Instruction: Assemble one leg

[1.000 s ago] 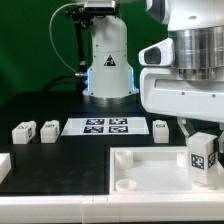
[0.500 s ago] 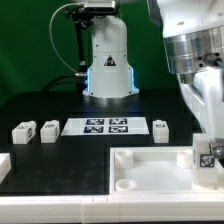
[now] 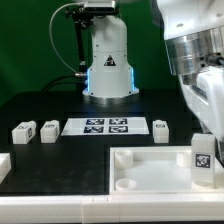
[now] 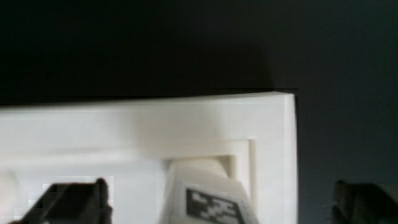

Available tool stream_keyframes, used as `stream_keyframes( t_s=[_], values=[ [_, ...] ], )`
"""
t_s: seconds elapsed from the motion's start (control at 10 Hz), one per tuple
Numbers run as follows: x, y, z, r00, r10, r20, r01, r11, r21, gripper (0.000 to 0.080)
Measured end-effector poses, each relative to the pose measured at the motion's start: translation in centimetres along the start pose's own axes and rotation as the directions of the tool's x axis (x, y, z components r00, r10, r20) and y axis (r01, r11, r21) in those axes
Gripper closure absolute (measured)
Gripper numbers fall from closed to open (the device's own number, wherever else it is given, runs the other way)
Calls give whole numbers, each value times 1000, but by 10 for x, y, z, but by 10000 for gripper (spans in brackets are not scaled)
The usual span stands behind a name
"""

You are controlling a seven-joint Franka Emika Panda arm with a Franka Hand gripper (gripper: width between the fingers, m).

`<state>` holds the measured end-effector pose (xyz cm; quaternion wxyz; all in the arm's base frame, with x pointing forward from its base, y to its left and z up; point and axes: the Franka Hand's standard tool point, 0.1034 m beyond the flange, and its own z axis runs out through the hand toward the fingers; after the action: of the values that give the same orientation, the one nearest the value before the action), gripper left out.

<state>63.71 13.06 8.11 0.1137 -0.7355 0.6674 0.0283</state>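
Lower right of the exterior frame, the leg [image 3: 202, 158] stands at the tray's [image 3: 150, 153] corner, between the gripper's [image 4: 217, 206] wide-spread fingers [image 4: 71, 202], untouched

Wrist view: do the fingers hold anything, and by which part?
Apparently nothing: the leg sits between the fingers at the white tray corner, with a gap on each side.

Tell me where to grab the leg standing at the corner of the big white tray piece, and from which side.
Take the leg by its upper part, above the tray piece's rim, coming straight down. It stands upright, its lower end hemmed by the corner walls, so a low approach looks blocked. The open gripper flanks its flat sides without touching.
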Motion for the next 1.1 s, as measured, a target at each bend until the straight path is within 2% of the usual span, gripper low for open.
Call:
stream_keyframes(
  t_s=[0.1, 0.2, 0.4, 0.6, 0.7, 0.8, 0.9, 1.0, 1.1],
  values=[
    [3, 0, -3, 977, -212, -10, 212, 977, -3, 155],
    [2, 0, -3, 939, -344, -15, 344, 939, -7, 155],
    [3, 1, -2, 872, -489, -13, 489, 872, -10, 151],
    [4, 1, -2, 765, -643, -12, 643, 766, -15, 151],
    [11, 0, -3, 528, -849, -6, 845, 526, -96, 151],
    [7, -1, -2, 483, -876, -12, 869, 481, -119, 151],
    [6, -1, -2, 502, -864, -13, 858, 500, -114, 151],
    [6, -1, -2, 524, -852, -15, 845, 522, -113, 250],
    [6, -1, -2, 599, -800, -23, 794, 598, -109, 384]
  ],
)
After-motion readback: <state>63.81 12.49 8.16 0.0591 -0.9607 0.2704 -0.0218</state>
